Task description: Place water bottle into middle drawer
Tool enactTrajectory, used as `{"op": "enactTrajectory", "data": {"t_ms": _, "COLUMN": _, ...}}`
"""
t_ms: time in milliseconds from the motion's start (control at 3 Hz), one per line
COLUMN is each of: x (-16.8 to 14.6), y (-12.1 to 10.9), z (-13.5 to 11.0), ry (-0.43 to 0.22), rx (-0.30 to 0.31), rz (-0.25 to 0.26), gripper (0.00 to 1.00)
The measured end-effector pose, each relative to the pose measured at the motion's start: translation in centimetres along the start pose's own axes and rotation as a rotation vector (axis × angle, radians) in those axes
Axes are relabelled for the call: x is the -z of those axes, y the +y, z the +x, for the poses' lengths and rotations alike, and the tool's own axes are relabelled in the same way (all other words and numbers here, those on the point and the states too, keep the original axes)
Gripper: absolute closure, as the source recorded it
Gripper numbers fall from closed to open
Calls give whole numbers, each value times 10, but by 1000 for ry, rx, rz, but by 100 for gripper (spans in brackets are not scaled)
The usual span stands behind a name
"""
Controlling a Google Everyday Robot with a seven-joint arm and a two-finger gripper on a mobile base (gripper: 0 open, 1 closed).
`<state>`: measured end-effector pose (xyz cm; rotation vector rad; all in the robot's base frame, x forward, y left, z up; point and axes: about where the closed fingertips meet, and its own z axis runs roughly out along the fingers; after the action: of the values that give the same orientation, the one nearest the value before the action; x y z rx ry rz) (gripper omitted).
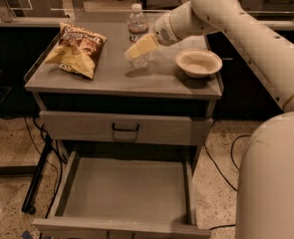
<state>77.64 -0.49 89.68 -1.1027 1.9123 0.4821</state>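
The water bottle (137, 22), clear with a white cap and a dark label band, stands upright near the middle of the cabinet top. My gripper (139, 52) hangs just in front of and level with the bottle's lower half, low over the top surface, apart from it. The middle drawer (121, 227) is pulled out wide at the bottom of the view, with a bare grey floor and nothing in it. My arm (221, 14) reaches in from the upper right.
A chip bag (76, 48) lies on the left of the cabinet top (111, 76). A white bowl (199, 61) sits on the right. A shut drawer with a black bar handle (125, 129) is above the open one. Cables run along the floor on both sides.
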Motion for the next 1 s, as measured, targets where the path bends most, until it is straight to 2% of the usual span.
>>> {"op": "enactTrajectory", "data": {"t_ms": 667, "x": -20, "y": 23, "z": -12, "ry": -35, "rx": -20, "rz": -76, "gripper": 0}}
{"op": "enactTrajectory", "data": {"t_ms": 1000, "x": -20, "y": 23, "z": -12, "ry": -35, "rx": -20, "rz": -76, "gripper": 26}}
